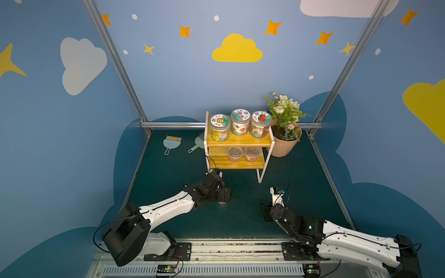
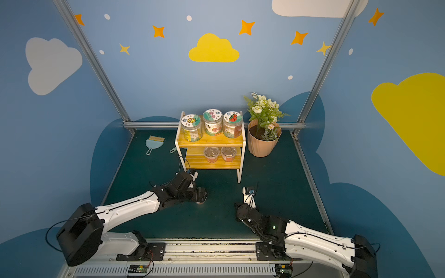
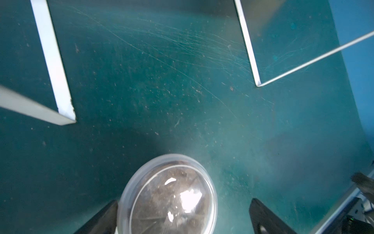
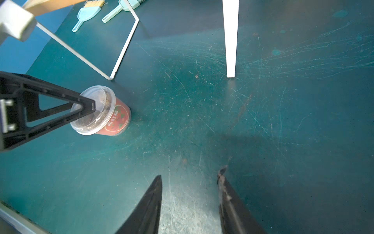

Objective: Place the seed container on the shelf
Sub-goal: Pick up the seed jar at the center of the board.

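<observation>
The seed container (image 4: 109, 117) is a small clear-lidded cup with a red label. It stands upright on the green mat, in front of the shelf's left leg. My left gripper (image 3: 184, 200) hangs open over it. The clear lid (image 3: 168, 198) sits close against one finger (image 3: 105, 218) and well apart from the other finger (image 3: 263, 218). In both top views the left gripper (image 1: 222, 195) (image 2: 199, 195) hides nearly all of the cup. The shelf (image 1: 240, 140) (image 2: 212, 142) has yellow boards and a white frame. My right gripper (image 4: 191, 173) is open and empty above bare mat, to the right of the cup.
Three tall jars (image 1: 240, 124) fill the shelf's top board, and two small cups (image 1: 235, 154) stand on the lower board. A flower pot (image 1: 285, 142) is right of the shelf. A brush (image 1: 171, 142) and dustpan (image 1: 196, 146) lie to its left. White shelf legs (image 3: 54, 60) (image 4: 230, 40) stand near both grippers.
</observation>
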You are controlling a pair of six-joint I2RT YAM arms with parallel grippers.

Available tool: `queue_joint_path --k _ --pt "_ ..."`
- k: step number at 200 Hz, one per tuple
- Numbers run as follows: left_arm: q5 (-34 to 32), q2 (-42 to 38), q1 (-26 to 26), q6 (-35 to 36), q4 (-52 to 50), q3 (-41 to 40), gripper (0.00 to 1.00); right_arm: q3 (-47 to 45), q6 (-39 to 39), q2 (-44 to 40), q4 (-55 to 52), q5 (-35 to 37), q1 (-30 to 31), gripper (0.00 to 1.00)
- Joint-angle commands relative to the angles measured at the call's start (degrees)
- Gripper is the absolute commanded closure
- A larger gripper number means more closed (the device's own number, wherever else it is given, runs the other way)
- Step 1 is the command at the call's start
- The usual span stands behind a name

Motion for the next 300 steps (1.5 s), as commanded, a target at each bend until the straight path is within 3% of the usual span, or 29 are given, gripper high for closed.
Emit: queue_joint_path --k 1,46,73,110,167,193,215,235,261,300 --pt "1.19 -3.29 -1.59 -1.58 -2.46 -1.61 0.0 -0.78 -1.52 -0.13 2.16 -0.92 0.43 0.53" --pt "0.36 -8.27 -3.54 -3.35 -6.11 -2.54 0.0 -0.63 -5.88 3.05 5.31 -4.12 0.81 0.39" --pt "-3.14 -11.18 -3.52 -4.28 -9.74 -3.23 0.0 -2.28 -10.94 6.84 13.37 -8.85 1.58 0.29" --pt "-7.13 -15.59 -2.61 -3.74 -11.22 -4.86 0.0 -5.1 -18.01 16.39 31.77 -14.26 3.38 0.16" --pt "-4.47 -12.49 2.87 -1.21 -10.13 -2.19 0.0 -7.29 -27.6 36.32 57.54 -15.37 5.37 0.09" --pt "-3.48 -10.53 3.08 -1.54 -7.23 -1.46 0.0 -8.5 -28.85 48.55 75.23 -14.9 5.39 0.08" --pt "-3.25 -9.54 3.06 -2.23 -5.62 -1.54 0.0 -10.19 -32.23 64.24 99.16 -15.02 5.43 0.06" --pt "-3.81 -9.69 3.06 -2.74 -5.57 -1.59 0.0 -6.33 -34.84 70.04 99.52 -16.21 6.11 0.05" --pt "-4.65 -10.63 3.04 -3.05 -6.59 -1.58 0.0 -4.83 -34.65 71.16 99.58 -11.78 6.54 0.06" --pt "-2.59 -8.47 3.03 -3.66 -5.62 -1.12 0.01 -3.14 -34.68 74.42 99.58 -11.2 6.35 0.06"
